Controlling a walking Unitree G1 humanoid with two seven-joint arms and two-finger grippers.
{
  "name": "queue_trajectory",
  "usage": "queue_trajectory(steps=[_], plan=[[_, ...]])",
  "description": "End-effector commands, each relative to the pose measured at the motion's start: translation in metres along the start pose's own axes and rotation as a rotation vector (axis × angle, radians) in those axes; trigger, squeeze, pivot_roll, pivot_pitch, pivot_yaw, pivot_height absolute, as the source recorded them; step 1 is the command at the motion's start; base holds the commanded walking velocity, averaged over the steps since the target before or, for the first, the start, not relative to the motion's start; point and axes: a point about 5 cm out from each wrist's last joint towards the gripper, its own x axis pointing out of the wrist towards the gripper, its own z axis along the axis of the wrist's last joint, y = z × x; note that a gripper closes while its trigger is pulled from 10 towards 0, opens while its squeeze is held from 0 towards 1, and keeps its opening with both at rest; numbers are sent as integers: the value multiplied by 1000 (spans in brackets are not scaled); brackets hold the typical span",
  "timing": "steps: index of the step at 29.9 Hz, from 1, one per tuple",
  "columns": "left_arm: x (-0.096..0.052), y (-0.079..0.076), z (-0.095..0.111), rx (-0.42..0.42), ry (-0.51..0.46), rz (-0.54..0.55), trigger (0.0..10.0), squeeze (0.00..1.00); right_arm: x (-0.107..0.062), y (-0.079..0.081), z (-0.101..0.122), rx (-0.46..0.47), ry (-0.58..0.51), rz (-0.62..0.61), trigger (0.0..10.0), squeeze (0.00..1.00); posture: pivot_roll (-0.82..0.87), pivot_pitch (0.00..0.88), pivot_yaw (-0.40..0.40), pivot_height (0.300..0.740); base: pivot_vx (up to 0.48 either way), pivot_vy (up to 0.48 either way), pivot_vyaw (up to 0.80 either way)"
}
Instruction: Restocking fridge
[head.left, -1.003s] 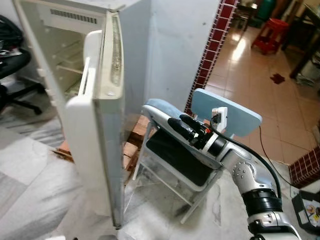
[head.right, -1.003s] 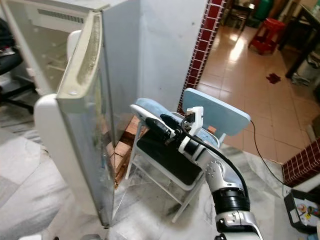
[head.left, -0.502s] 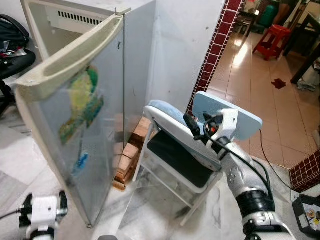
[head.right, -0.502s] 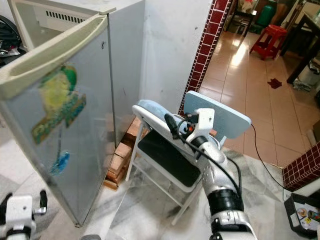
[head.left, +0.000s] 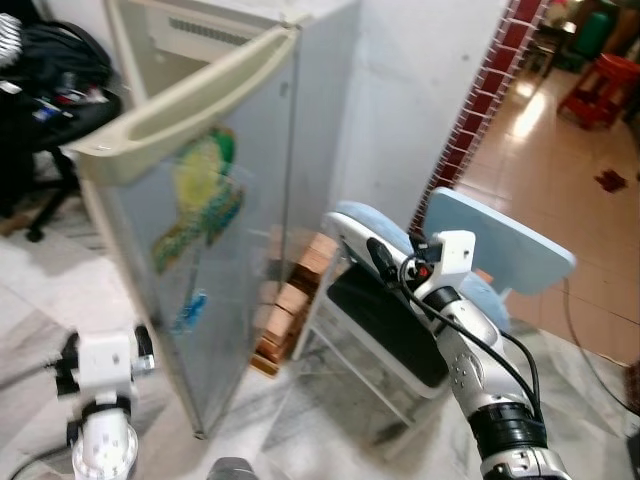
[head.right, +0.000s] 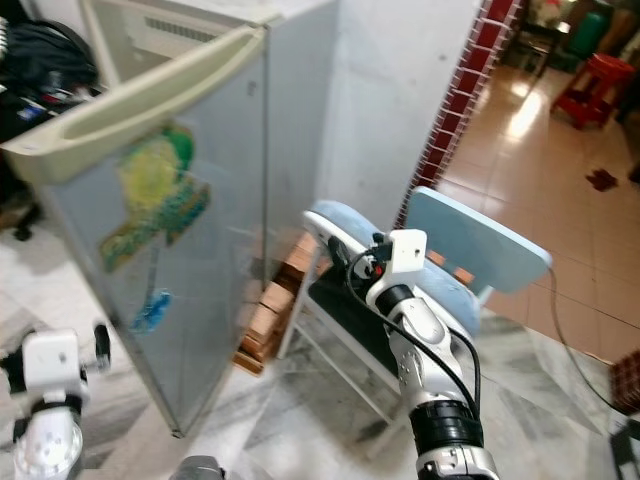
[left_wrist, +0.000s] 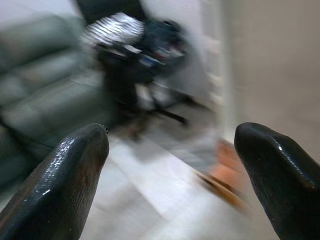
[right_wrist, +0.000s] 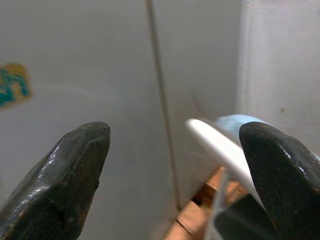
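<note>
The fridge (head.left: 300, 120) stands ahead to the left, its door (head.left: 195, 260) swung partway out. The right gripper (right_wrist: 172, 175) hangs with fingers spread and empty, raised over the folding chair (head.left: 400, 320) and aimed at the door's outer face. The left gripper (left_wrist: 170, 180) — also spread, holding nothing — sits low beside the door's free edge. To finish well, press flat and steadily on the door. Room is tight: chair on the right, stacked bricks (head.left: 290, 310) at the fridge's foot.

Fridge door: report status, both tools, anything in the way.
Fridge door partly open, sticker side facing out. Right tool open, empty, over the folding chair. Left tool open, empty, low beside the door. Chair and stacked bricks crowd the fridge.
</note>
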Motion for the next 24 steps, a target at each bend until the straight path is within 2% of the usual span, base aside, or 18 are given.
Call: queue_trajectory(steps=[1, 2, 4, 5, 6, 9, 10, 14, 16, 19, 24], plan=[[-4, 20, -13, 53, 73, 88, 10000, 0, -1, -3, 6, -24, -16, 0, 10000, 0, 150, 13, -96, 740, 0, 480, 0], [-5, 23, -14, 60, 80, 95, 10000, 0, -1, -3, 6, -25, -15, 0, 10000, 0, 150, 13, -96, 740, 0, 480, 0], [-11, 39, -23, 82, 129, 144, 10000, 0, -1, -5, 7, -28, -13, -5, 10000, 0, 157, 14, -100, 740, 0, 480, 0], [-11, 39, -23, 82, 129, 144, 10000, 0, -1, -5, 7, -28, -13, -5, 10000, 0, 157, 14, -100, 740, 0, 480, 0], [-15, 45, -26, 97, 142, 157, 10000, 0, 0, -6, 8, -31, -12, -7, 10000, 0, 160, 15, -104, 740, 0, 480, 0], [-16, 43, -19, 117, 109, 131, 10000, 0, 1, -7, 8, -36, -11, -7, 10000, 0, 168, 14, -107, 740, 0, 480, 0], [-16, 40, -16, 115, 94, 113, 10000, 0, 1, -7, 8, -36, -11, -7, 10000, 0, 170, 15, -106, 740, 0, 480, 0], [-14, 8, 8, 78, 7, -9, 10000, 0, 3, -7, 9, -46, -11, -16, 10000, 0, 170, 16, -102, 740, 0, 480, 0], [-13, 4, 11, 64, 1, -25, 10000, 0, 3, -7, 9, -48, -12, -17, 10000, 0, 169, 18, -97, 740, 0, 480, 0], [-14, -11, 22, 29, -33, -87, 10000, 0, 3, -7, 9, -57, -12, -27, 10000, 0, 163, 21, -93, 740, 0, 480, 0], [-16, -22, 27, 5, -33, -130, 10000, 0, 3, -8, 8, -63, -9, -46, 10000, 0, 156, 15, -88, 740, 0, 480, 0]])
